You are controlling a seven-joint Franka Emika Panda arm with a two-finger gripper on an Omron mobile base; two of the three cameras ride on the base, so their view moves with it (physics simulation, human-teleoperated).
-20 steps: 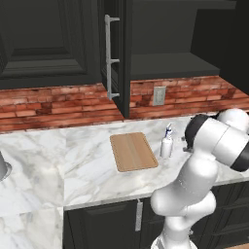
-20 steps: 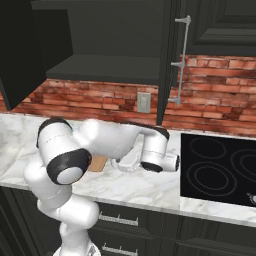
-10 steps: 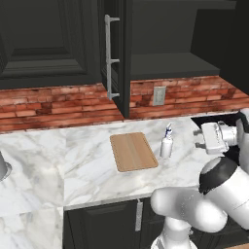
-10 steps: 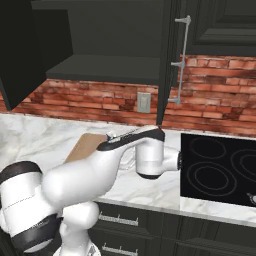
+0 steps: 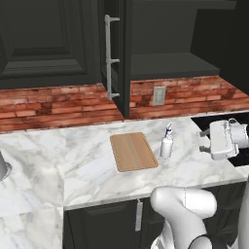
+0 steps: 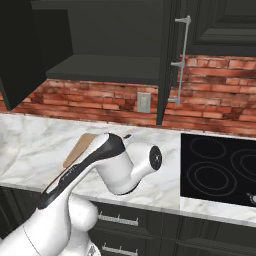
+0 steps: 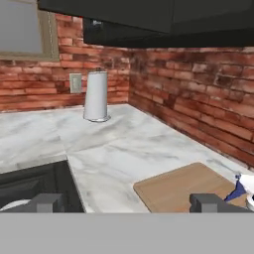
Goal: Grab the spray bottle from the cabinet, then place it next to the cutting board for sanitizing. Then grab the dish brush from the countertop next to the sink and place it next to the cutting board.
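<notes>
Left base view: small white plastic spray bottle [image 5: 166,144] with blue trigger nozzle upright on white grey-veined marble bench [image 5: 87,172], just beside right edge of flat light-brown wooden cutting board [image 5: 133,151], mid-bench. Tall black cabinet [image 5: 160,44] open above.

Right base view: board corner [image 6: 80,148] behind white arm.

Hand view: gripper [image 7: 126,203], jaws wide apart, gripping nothing, above bench; board [image 7: 186,188] and nozzle [image 7: 243,188] lower right.
</notes>
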